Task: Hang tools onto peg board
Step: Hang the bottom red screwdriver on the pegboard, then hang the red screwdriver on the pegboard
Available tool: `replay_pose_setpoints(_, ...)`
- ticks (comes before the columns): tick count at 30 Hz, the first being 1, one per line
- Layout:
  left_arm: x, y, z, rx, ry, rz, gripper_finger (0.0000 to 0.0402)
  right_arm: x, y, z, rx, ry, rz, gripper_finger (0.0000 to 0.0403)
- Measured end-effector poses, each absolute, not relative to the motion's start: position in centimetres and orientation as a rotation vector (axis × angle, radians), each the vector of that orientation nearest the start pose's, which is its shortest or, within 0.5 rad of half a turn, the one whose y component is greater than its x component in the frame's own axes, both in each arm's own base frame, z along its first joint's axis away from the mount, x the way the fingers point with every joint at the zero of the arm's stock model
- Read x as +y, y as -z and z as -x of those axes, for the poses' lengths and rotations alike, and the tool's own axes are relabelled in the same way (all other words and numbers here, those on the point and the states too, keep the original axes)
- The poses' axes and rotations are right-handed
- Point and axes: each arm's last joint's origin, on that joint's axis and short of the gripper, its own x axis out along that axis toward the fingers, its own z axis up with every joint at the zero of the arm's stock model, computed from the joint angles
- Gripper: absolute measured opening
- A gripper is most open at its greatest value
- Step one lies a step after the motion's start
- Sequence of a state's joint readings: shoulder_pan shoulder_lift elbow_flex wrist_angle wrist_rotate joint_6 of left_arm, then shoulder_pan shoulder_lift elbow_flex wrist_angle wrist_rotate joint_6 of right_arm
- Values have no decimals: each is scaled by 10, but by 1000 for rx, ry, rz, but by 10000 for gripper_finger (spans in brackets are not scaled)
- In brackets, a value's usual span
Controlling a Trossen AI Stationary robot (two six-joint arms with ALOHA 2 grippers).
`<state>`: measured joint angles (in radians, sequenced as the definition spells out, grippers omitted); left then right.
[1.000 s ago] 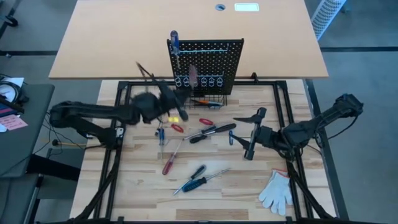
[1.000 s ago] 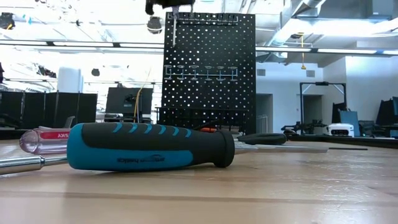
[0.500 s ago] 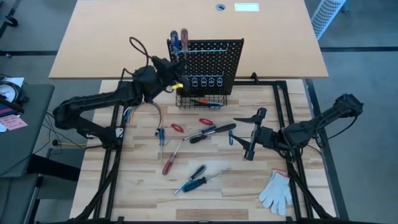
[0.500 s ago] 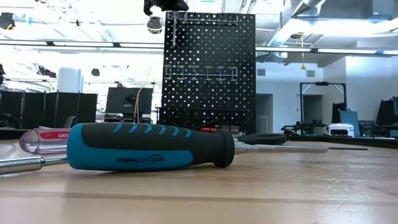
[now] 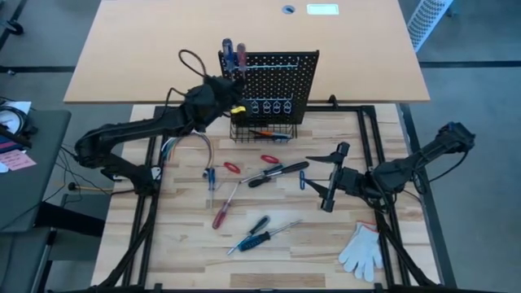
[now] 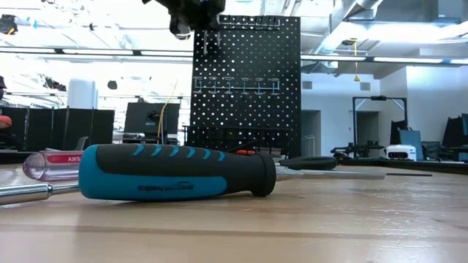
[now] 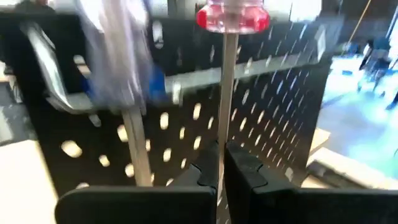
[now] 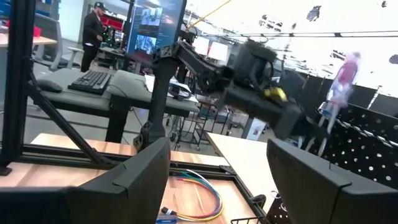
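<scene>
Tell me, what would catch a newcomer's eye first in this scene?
Probably the upright black peg board at the far edge of the wooden table, with the left pincer up at its top corner, closed on the shaft of a red-handled screwdriver hanging beside a blue-handled screwdriver. Next, the loose tools scattered mid-table, with a white glove at the near right. The right pincer waits open to their right.

Open-plan robotics lab: monitors (image 8: 152, 25), keyboard (image 8: 93, 81) on desks, person (image 8: 94, 28) behind, exposed ceiling.
</scene>
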<state>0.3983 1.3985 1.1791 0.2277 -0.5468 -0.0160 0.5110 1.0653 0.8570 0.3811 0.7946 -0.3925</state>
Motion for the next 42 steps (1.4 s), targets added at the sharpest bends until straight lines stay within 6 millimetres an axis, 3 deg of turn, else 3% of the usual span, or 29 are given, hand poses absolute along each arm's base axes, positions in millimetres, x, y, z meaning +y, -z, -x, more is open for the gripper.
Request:
replay_pose_setpoints(21,144,-359,-292,39,-1043,18,8,96,-357,-211,-77,296,288,276)
replay_pose_setpoints(25,145,-359,-291,30,-1051,38,34,96,-357,-211,-76,297,288,276)
replay_pose_setpoints(36,134,-351,-294,129,-1013,22,158,96,-356,-211,-71,295,292,276)
replay_pose_setpoints(42,115,-350,-299,187,-950,-31,172,96,-356,-211,-70,295,293,276)
